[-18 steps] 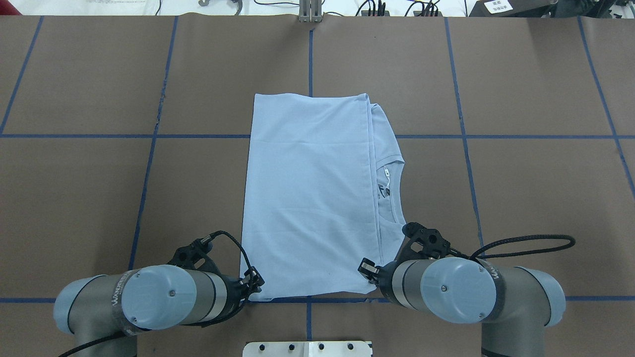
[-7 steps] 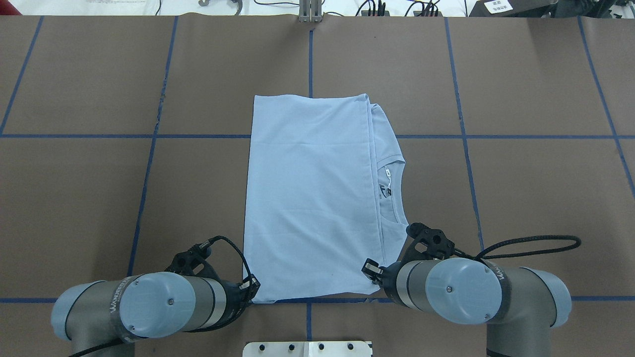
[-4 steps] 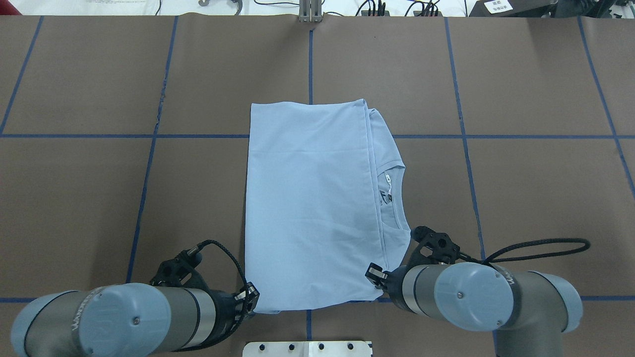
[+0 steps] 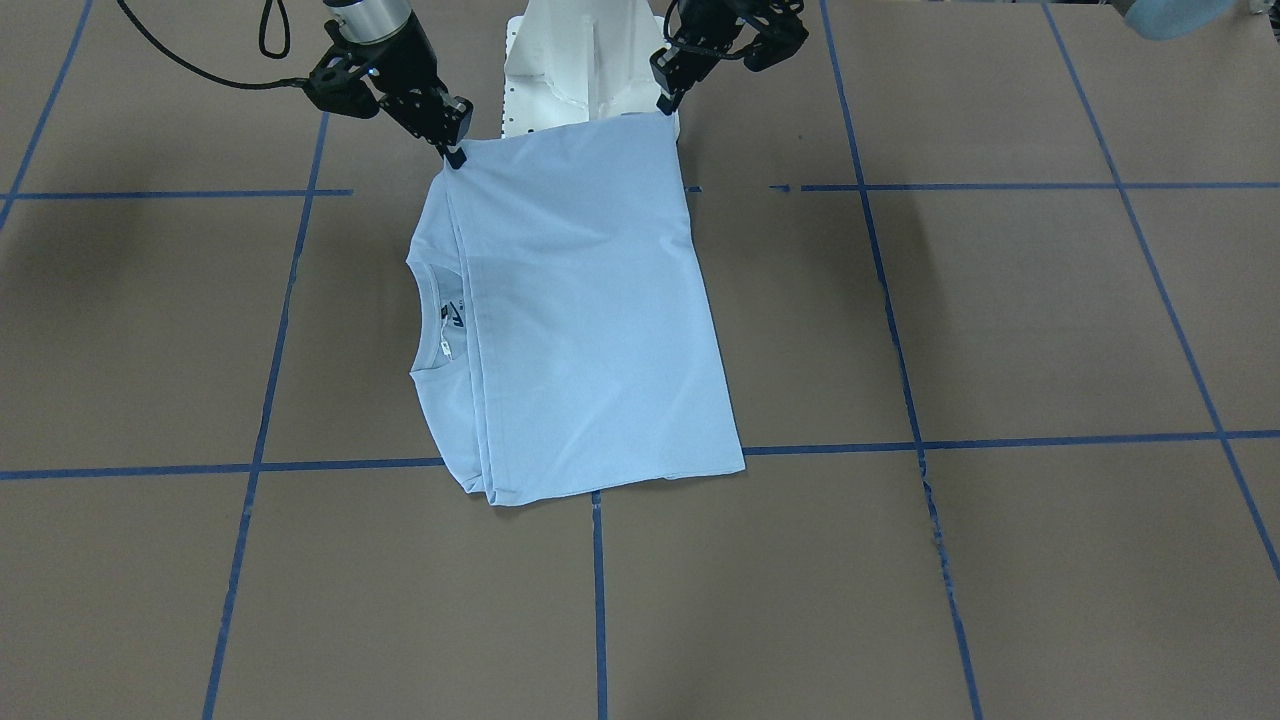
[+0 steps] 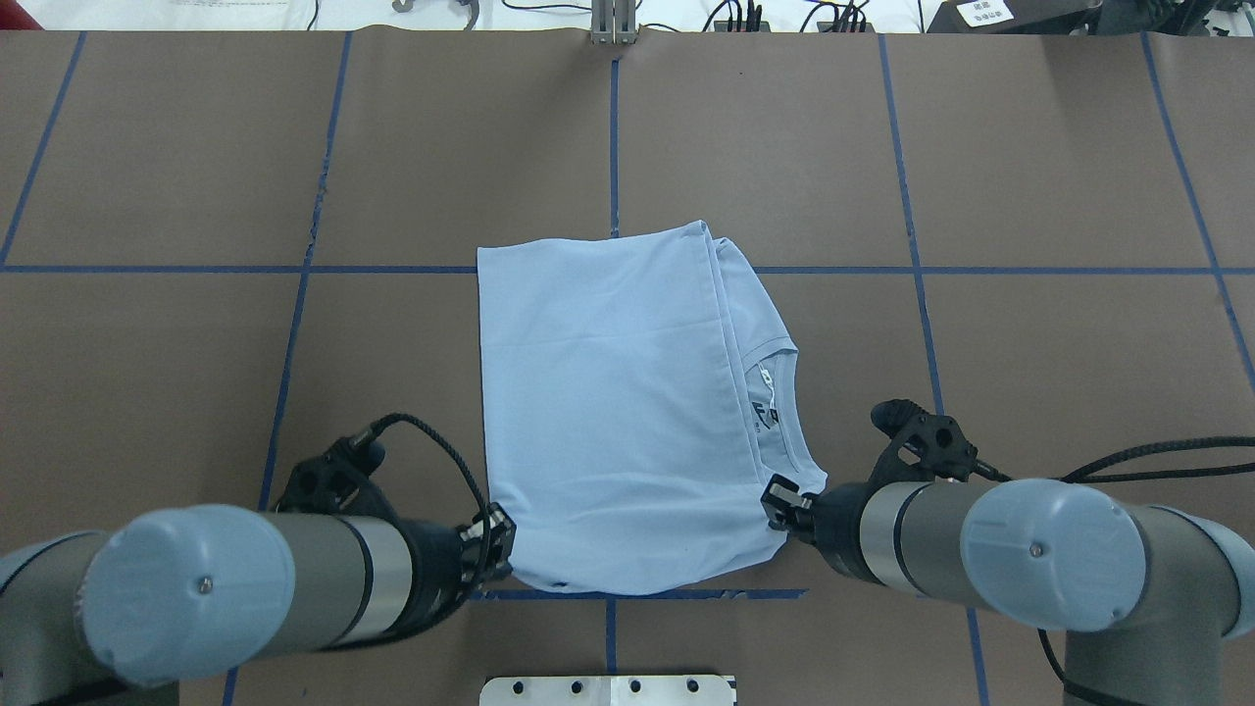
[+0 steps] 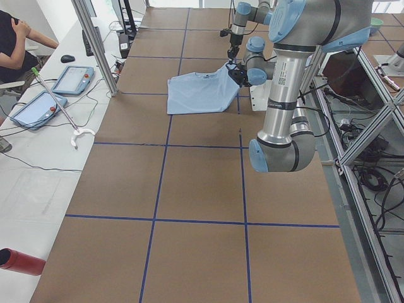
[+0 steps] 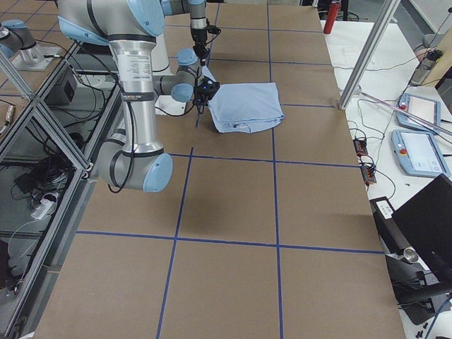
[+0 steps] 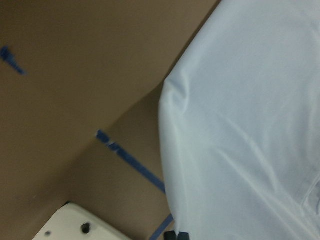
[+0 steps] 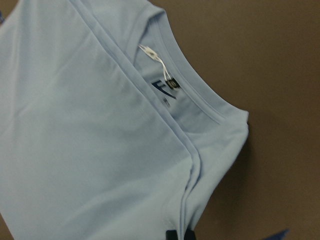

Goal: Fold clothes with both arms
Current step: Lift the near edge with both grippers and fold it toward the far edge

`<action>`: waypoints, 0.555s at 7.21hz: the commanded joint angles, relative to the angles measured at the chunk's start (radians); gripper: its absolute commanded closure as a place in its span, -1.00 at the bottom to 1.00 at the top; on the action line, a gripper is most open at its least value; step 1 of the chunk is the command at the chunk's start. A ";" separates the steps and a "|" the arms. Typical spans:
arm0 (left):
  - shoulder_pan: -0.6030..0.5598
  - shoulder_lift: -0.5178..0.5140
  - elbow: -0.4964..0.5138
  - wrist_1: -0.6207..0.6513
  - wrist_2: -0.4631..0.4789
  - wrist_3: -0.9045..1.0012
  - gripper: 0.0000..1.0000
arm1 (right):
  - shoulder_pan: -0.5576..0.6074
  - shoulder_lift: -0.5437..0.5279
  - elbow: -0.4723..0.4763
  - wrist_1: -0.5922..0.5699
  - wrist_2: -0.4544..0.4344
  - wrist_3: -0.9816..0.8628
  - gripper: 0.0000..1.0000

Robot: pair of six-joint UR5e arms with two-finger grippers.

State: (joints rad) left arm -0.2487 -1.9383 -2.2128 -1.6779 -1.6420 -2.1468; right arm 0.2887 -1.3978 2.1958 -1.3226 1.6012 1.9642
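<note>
Dealing here with a light blue T-shirt near the middle of the bench, toward 6 o'clock in the overhead view. Already folded into a narrow panel, with the collar and its dark label showing along the 3 o'clock edge. Pinched at both near corners: left fingers clamped on the 7 o'clock corner, right fingers clamped on the 5 o'clock corner just beside the collar. Holding the near edge up off the bench, with the far end at 12 o'clock lying flat over a blue tape line.

Judged light, thin and limp, with no stiffness to count on. Expect sag between the two grips and some drag against the brown cover. Probably neither slippery nor fragile, though likely stretchy under a hard pull.

Best taken right at the corners and through every layer, to avoid peeling the fold open by biting the top layer alone. Worth keeping both grips level and well spread, to hold the edge taut. Worth watching the thicker, many-layered collar side too, likely heavier and quicker to slump than the 9 o'clock side.
</note>
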 commanded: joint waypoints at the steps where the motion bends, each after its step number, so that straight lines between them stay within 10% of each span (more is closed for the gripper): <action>1: -0.195 -0.066 0.095 0.001 -0.010 0.201 1.00 | 0.198 0.227 -0.223 -0.029 0.032 -0.055 1.00; 4: -0.329 -0.132 0.398 -0.154 -0.007 0.340 1.00 | 0.335 0.415 -0.520 -0.063 0.080 -0.204 1.00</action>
State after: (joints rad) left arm -0.5384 -2.0506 -1.9394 -1.7525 -1.6495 -1.8410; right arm 0.5855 -1.0484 1.7912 -1.3840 1.6693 1.8028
